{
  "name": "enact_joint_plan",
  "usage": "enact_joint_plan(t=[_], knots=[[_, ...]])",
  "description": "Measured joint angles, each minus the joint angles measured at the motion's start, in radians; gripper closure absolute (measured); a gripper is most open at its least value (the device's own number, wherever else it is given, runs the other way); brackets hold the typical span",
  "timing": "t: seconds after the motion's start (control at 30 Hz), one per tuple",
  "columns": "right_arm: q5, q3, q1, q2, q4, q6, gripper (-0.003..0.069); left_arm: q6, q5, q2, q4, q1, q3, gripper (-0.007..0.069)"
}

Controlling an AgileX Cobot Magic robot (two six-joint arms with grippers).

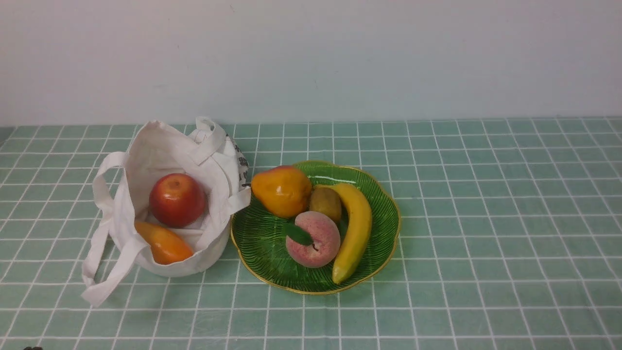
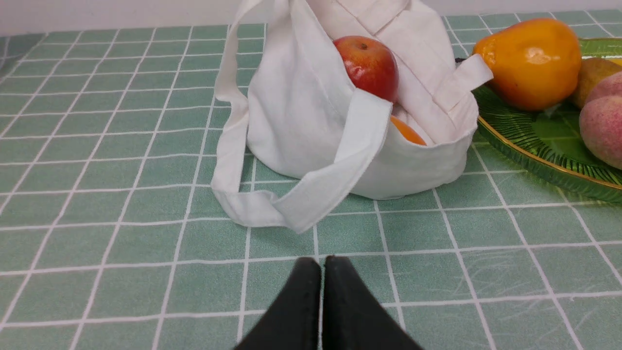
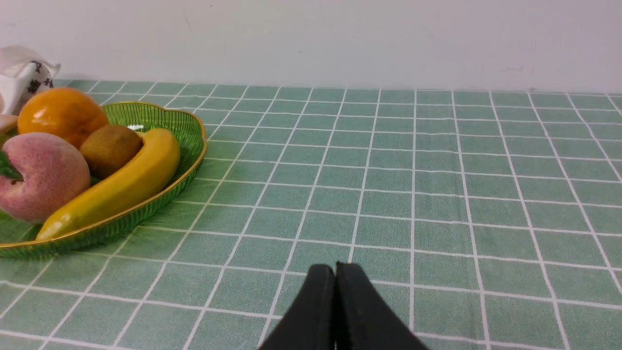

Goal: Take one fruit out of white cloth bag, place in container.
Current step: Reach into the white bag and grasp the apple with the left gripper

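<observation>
The red apple [image 1: 177, 200] [image 2: 368, 66] rests inside the open white cloth bag [image 1: 160, 155] [image 2: 301, 116], on the left of the table. The green gold-rimmed plate [image 1: 384, 214] [image 2: 544, 146] [image 3: 187, 131] stands just right of the bag. My left gripper [image 2: 322, 262] hangs low over the cloth, well short of the bag's strap, fingers pressed together and empty. My right gripper [image 3: 335, 268] is shut too, holding nothing, over bare cloth to the right of the plate. Neither gripper shows in the front view.
An elongated orange fruit [image 1: 163, 242] [image 2: 408, 131] lies in the bag under the apple. On the plate sit an orange pear-shaped fruit [image 1: 282, 190], a kiwi [image 1: 326, 203], a peach [image 1: 313, 239] and a banana [image 1: 354, 228]. A green checked cloth [image 1: 486, 218] covers the table; a wall stands behind.
</observation>
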Motion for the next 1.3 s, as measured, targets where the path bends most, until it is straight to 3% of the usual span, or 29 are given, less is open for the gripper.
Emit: enact_joint_plan(t=[1.13,1.3], knots=[[0.0,0.0,0.0,0.0,0.0,0.0,0.0674,0.002,0.0,0.0,0.0,0.0,0.0,0.0632],[0.0,0.0,0.0,0.0,0.0,0.0,0.0674,-0.092,-0.006,0.0,-0.194,0.0,0.0,0.0632]])
